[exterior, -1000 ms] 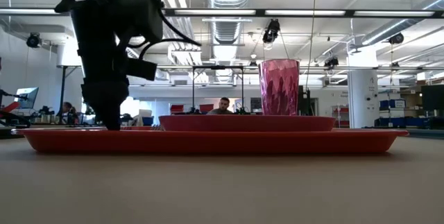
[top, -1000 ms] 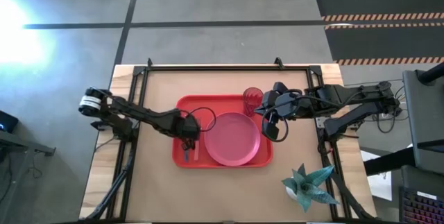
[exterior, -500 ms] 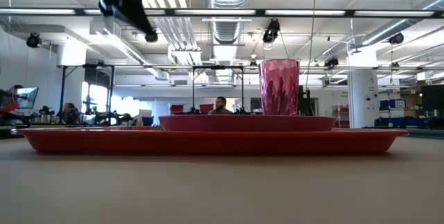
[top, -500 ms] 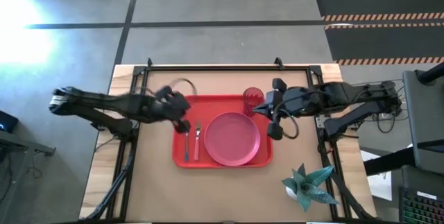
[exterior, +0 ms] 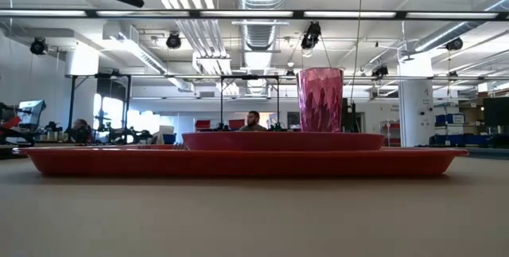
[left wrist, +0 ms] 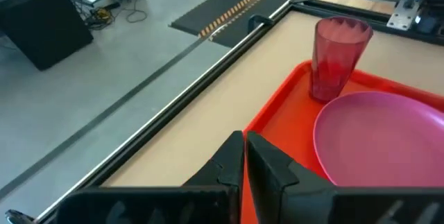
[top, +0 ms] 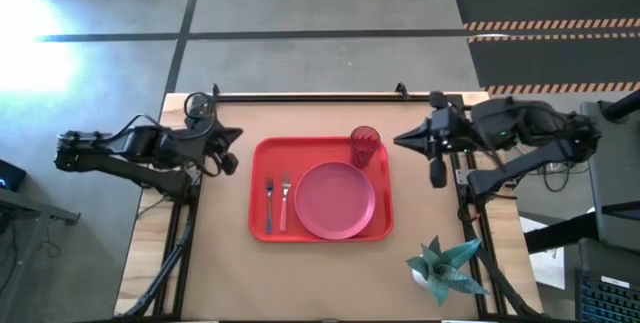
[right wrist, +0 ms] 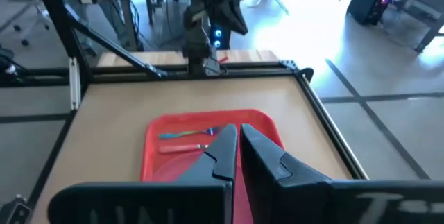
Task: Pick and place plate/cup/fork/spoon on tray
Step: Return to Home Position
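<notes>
The red tray (top: 262, 155) lies at the table's middle. The pinkish-red plate (top: 335, 200) rests flat on its right half. The dark-red ribbed cup (top: 365, 147) stands upright at its far right corner. The spoon (top: 268, 201) and the fork (top: 284, 201) lie side by side on the tray's left part. My left gripper (top: 237, 134) is shut and empty, raised above the table left of the tray; it also shows in its wrist view (left wrist: 244, 137). My right gripper (top: 398, 142) is shut and empty, right of the cup; it also shows in its wrist view (right wrist: 238, 128).
A green paper plant (top: 445, 268) stands at the table's near right. Black frame rails (top: 300, 96) run along the table's far edge and sides. Bare table lies in front of the tray (exterior: 254, 209). People show in the room far behind (exterior: 254, 120).
My left gripper has risen from the tray's left part and drawn back toward the table's left and far edges. The fork and spoon now show lying on the tray. My right gripper has drawn back from beside the cup toward the table's right edge.
</notes>
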You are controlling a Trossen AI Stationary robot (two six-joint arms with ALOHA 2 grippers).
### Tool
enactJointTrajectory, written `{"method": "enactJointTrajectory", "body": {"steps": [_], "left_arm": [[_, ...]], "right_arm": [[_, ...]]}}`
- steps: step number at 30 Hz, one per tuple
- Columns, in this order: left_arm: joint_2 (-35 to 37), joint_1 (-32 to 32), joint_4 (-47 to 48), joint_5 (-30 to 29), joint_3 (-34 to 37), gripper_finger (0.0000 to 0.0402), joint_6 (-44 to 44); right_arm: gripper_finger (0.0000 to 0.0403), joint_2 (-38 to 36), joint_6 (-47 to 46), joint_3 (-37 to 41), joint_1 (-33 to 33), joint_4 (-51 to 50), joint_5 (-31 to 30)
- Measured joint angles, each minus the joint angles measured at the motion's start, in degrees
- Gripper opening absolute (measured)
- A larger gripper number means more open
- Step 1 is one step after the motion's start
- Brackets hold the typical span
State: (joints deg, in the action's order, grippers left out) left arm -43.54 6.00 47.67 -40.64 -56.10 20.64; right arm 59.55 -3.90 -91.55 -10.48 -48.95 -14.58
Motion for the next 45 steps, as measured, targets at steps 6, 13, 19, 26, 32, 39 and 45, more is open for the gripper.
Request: {"method": "enactJointTrajectory", "body": {"steps": [6,13,19,26,32,39,45], "left_arm": [[1.50,0.00,0.26,0.02,3.32,0.0000,1.32],[1.36,0.00,1.06,0.04,3.66,0.0000,1.43],[5.13,0.00,4.09,-0.06,2.49,0.0000,1.24],[13.83,0.00,5.42,0.32,2.78,0.0000,1.03],[20.04,0.00,5.69,5.94,2.99,0.0000,0.90],[25.74,0.04,4.21,16.72,3.20,0.0000,0.95],[31.31,0.03,2.32,31.53,5.43,0.0000,4.06]], "right_arm": [[0.0009,-1.73,-0.09,0.00,0.00,0.00,0.01],[0.0008,-2.15,1.75,0.05,0.02,-0.07,3.49],[0.0008,-5.55,0.51,0.80,0.02,0.48,5.99],[0.0008,-12.74,2.41,10.52,0.02,12.02,13.78],[0.0008,-21.07,1.25,24.05,0.00,24.24,15.07],[0.0008,-30.01,0.67,38.80,0.00,42.74,20.71],[0.0008,-34.30,-3.36,46.70,0.01,49.00,20.59]]}}
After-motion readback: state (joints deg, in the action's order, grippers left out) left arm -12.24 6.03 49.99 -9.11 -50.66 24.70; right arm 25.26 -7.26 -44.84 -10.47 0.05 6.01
